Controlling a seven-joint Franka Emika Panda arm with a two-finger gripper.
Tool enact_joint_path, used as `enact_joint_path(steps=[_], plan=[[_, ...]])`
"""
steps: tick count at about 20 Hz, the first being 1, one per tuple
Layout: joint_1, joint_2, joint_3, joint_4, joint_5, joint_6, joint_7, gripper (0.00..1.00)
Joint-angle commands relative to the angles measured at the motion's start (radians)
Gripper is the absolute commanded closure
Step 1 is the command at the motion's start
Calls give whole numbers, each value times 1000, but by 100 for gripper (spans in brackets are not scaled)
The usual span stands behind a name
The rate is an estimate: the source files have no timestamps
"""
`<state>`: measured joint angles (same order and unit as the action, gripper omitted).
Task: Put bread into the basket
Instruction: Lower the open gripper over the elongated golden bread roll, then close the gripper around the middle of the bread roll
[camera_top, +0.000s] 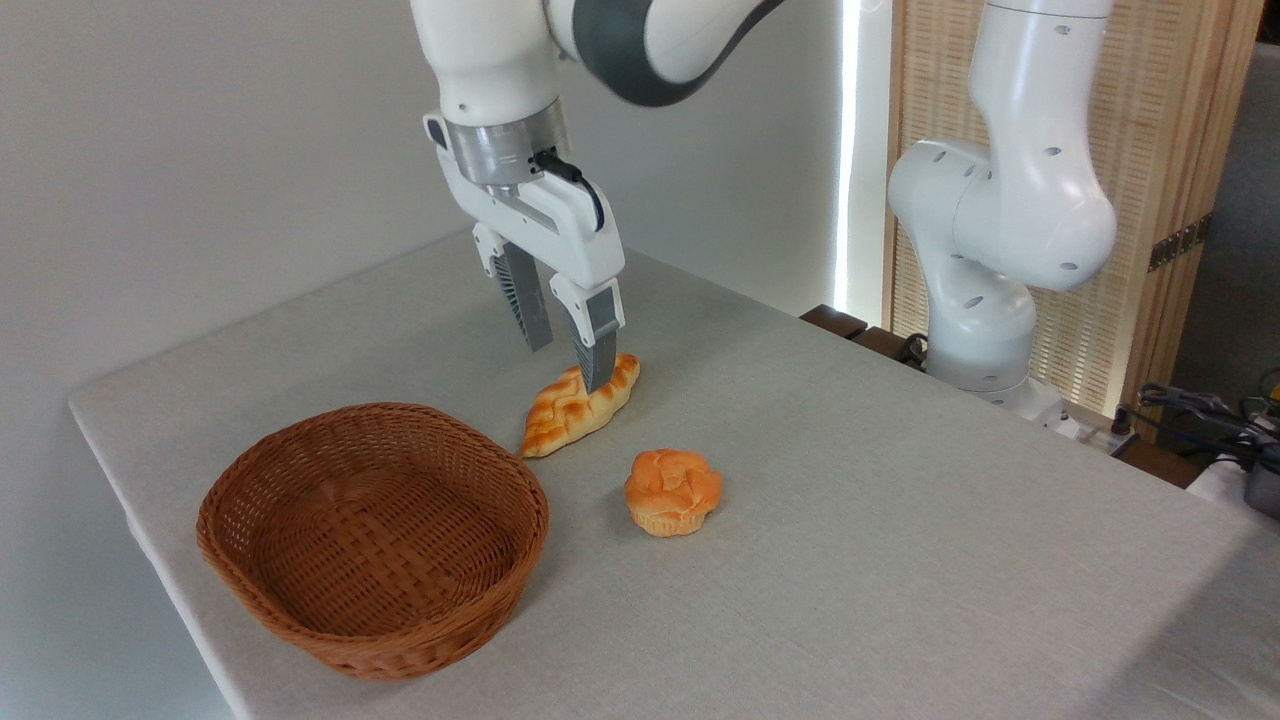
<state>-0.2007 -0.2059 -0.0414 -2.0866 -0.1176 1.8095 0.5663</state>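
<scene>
The bread (575, 408), a long golden-brown braided loaf with pointed ends, lies on the table just right of the basket. The basket (300, 590) is round, shallow, woven reddish-brown wicker, and holds nothing. My gripper (568, 365) hangs directly over the loaf, pointing down, open. The right finger's tip overlaps the loaf's upper middle in the picture; the left finger ends a little higher, behind it. Nothing is held between the fingers.
A round orange muffin-shaped bun (672, 491) stands to the right of the loaf, nearer the front. The table (900, 560) is covered in grey cloth. The arm's white base (985, 310) rises at the back right edge, with cables (1200, 410) beyond it.
</scene>
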Motion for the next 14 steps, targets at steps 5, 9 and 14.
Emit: enact_joint_path(steps=[5,9,14], plan=[[-29,-44,-84,-170,30,200,-192,0],[-31,-44,-94,-198,29,209,-218,0],[-48,-27,-109,-230,21,255,-285,0]])
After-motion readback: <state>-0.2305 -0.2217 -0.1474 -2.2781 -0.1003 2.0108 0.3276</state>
